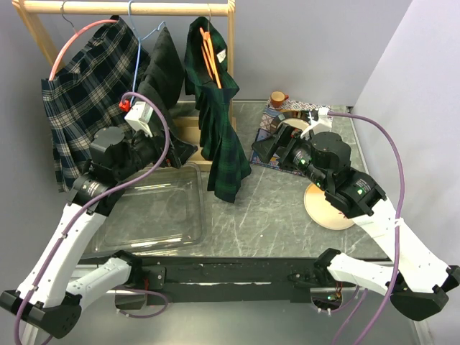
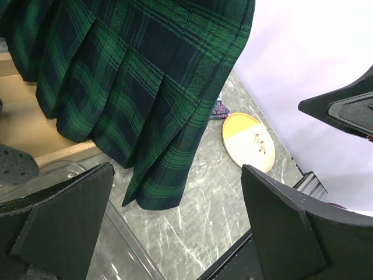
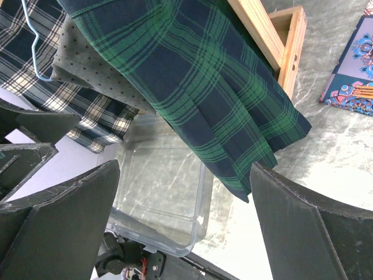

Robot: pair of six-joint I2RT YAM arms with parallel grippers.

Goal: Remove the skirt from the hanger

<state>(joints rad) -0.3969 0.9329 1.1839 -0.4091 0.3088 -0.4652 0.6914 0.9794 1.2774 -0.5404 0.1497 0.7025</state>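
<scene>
Shows the left end effector [image 2: 175, 198] released, fingers [image 2: 64, 227] spread wide with nothing between them, hovering over the left half of the desk [image 1: 273, 201] and aimed at the hem of the green plaid skirt [image 2: 145, 87]. Shows the right end effector [image 3: 185, 175] likewise released and empty, facing the same skirt from the desk's right side. Places the skirt between the two, hanging on an orange hanger [image 1: 210, 50] from the wooden rack [image 1: 144, 8] along the far edge, hem low over the desk's middle, touched by neither end effector. Finds a clear plastic bin [image 1: 154, 208] just beside the hem toward the near-left corner, a round plate [image 1: 316, 206] toward the right edge, and a patterned mat [image 1: 269, 116] with a mug [image 1: 278, 98] near the far-right corner. Leaves a grey plaid garment [image 1: 79, 93] and a dark one [image 1: 162, 65] on the rack's left.
</scene>
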